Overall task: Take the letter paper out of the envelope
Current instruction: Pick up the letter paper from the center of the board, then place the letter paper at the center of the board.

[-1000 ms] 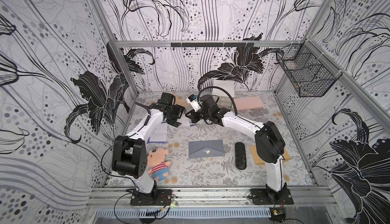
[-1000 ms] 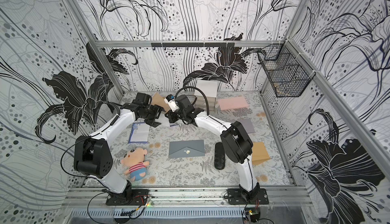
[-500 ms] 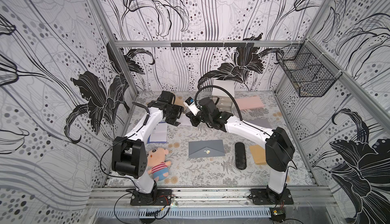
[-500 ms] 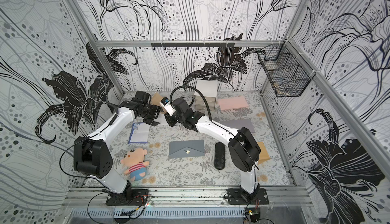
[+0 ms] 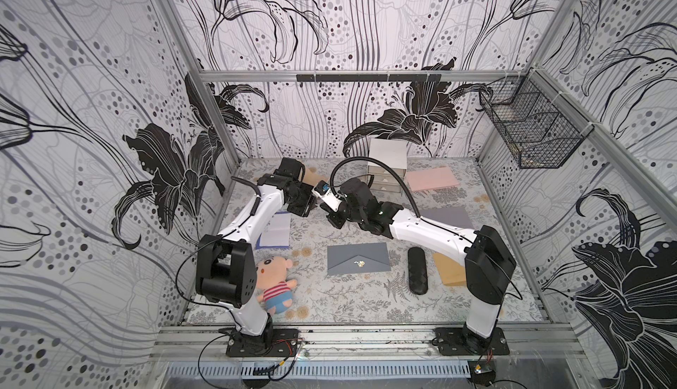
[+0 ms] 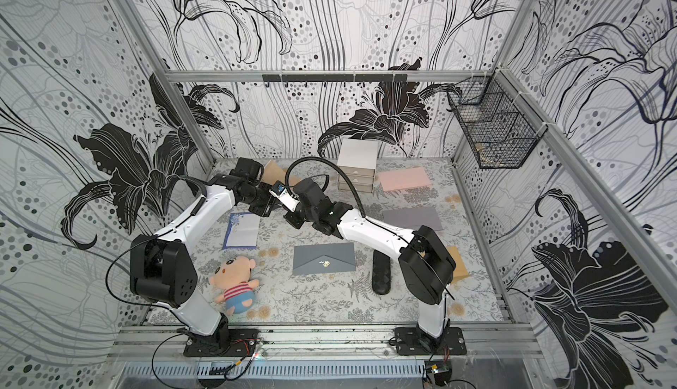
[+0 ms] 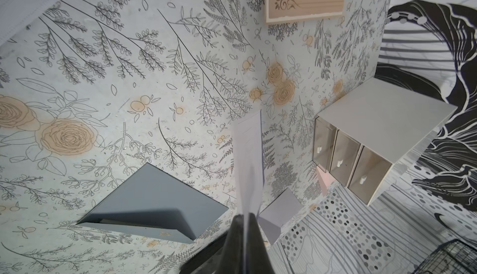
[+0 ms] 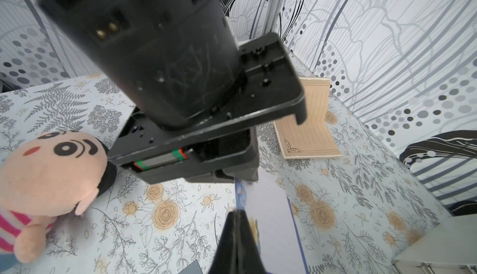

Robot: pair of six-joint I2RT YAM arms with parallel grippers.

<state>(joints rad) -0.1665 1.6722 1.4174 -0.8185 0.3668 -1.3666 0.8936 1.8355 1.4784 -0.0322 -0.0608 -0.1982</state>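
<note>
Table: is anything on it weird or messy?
The plush doll lies face up beside the left arm, the only toy in sight. The tan paper near the back wall is creased, not flat. Nothing looks spilled.

Grey envelope (image 5: 357, 263) flat, gold seal up; white blue-edged letter paper (image 7: 249, 156) pinched aloft, outside envelope.

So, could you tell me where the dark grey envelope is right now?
In both top views, the dark grey envelope lies flat on the table, between the plush toy on the robot's left and the black case on its right.
</note>
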